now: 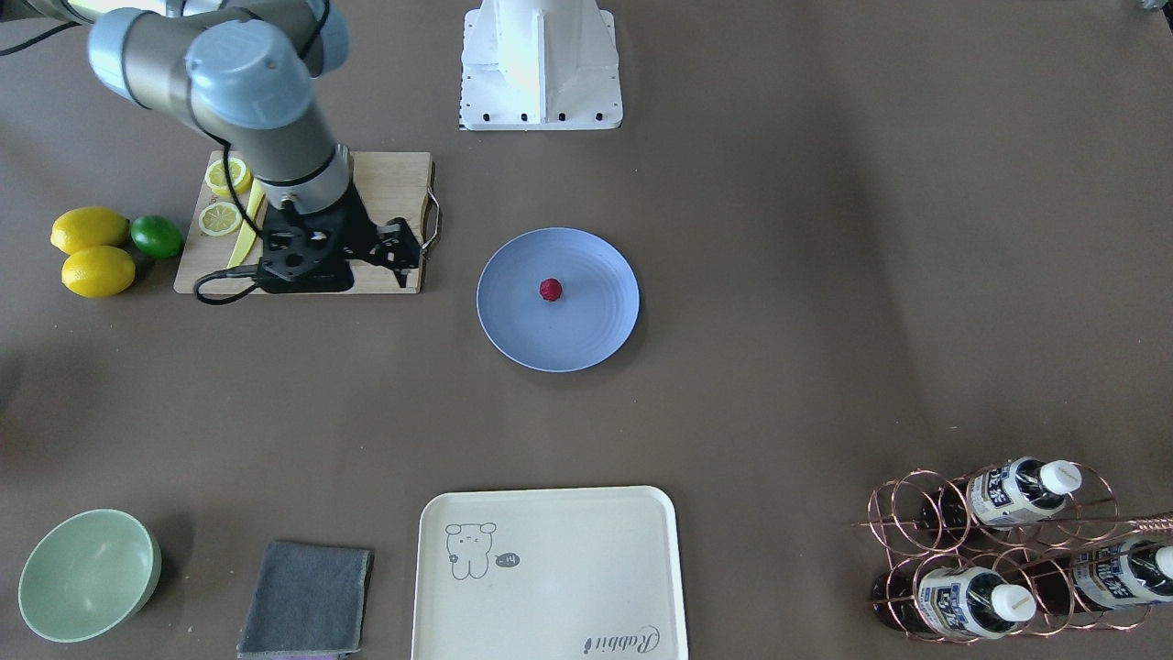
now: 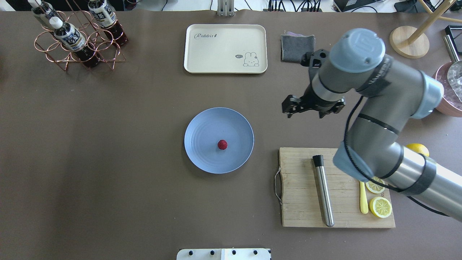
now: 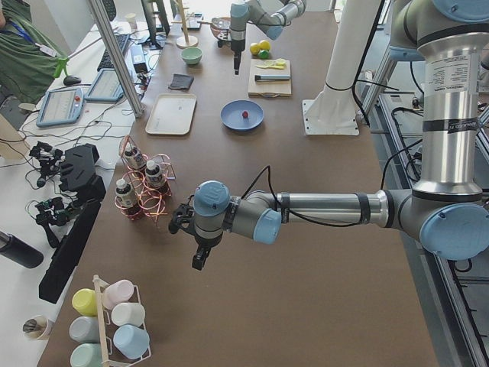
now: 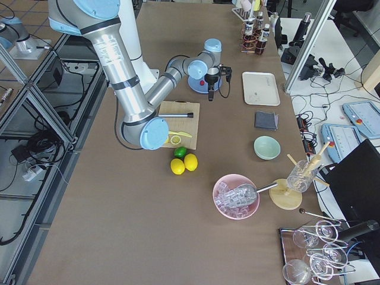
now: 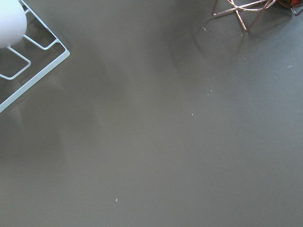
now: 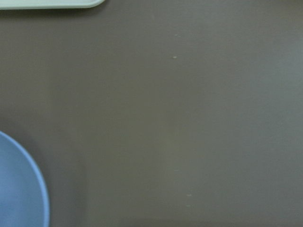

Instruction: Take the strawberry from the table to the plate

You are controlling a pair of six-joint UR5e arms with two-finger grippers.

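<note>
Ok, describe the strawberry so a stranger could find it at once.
Start at the middle of the brown table, where a round blue plate sits. The strawberry lies on it, near its centre. It is tiny, dark red and bumpy, far smaller than the lemons or lime.

The strawberry (image 1: 550, 290) lies on the plate (image 1: 586, 330), which sits between tray (image 1: 568, 587) and robot base (image 1: 541, 64).
</note>
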